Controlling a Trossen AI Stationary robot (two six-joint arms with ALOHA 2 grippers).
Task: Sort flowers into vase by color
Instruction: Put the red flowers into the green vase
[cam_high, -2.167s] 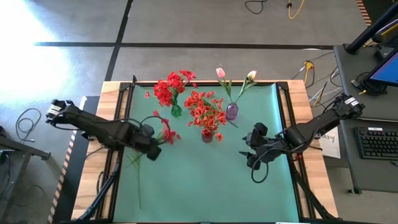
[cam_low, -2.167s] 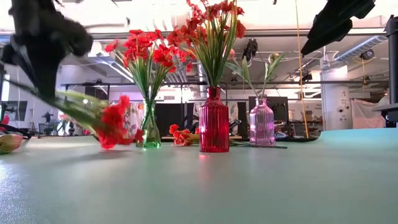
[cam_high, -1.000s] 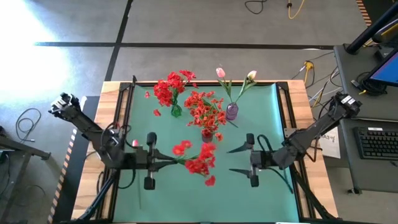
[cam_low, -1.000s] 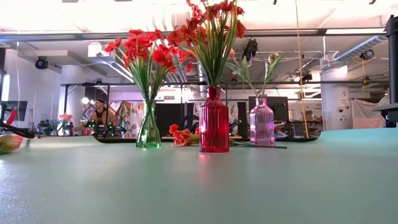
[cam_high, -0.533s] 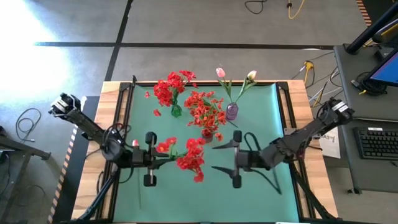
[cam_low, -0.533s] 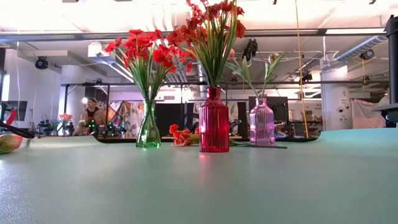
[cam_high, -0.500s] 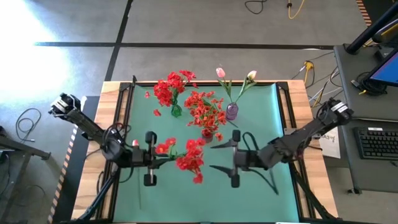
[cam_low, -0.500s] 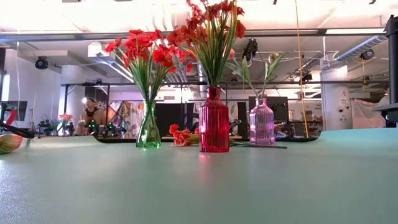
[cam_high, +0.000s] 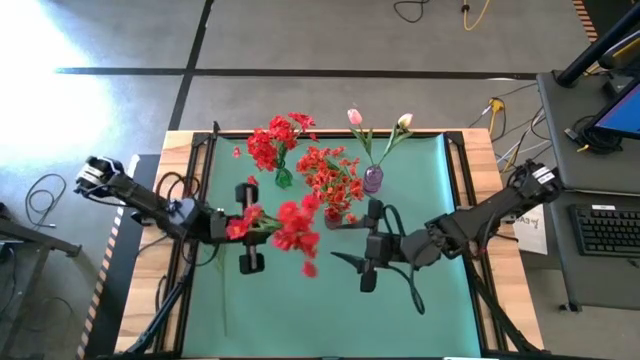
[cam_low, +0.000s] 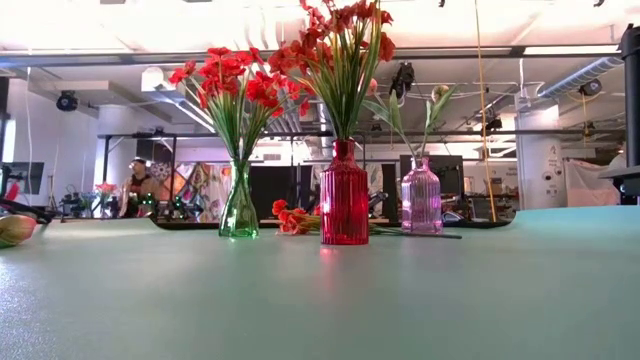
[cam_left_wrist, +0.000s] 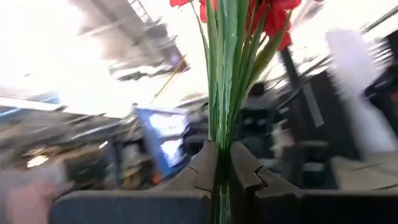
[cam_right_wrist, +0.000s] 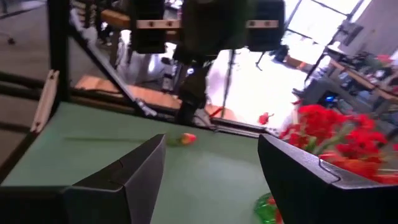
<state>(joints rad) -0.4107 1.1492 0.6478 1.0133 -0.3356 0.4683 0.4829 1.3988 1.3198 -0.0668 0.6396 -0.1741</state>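
My left gripper is raised over the mat's left-middle, shut on a bunch of red flowers whose green stems show between its fingers. My right gripper hovers open just right of the blossoms, fingers wide apart. A green vase with red blossoms, a red vase with orange-red blossoms and a pink-purple vase with two tulips stand at the far side. A pink tulip bud lies on the mat at the left. Neither gripper shows in the low view. My left gripper pinches the bunch's green stems between its two fingers, several stems together. It comes level from the table's left, and the stems run on forward past the fingertips. The bunch is lifted clear of the mat, blossoms pointing toward the right gripper.
A green mat covers the table inside a black frame. The three vases stand close together at the far middle. A few loose red blossoms lie behind the red vase. A person is in the room beyond the table.
My left gripper has carried the red bunch up and toward the table's middle, closer to the vases, still shut on the stems. My right gripper has moved toward the table's left and slightly toward the far edge, nearing the blossoms, and has stayed open.
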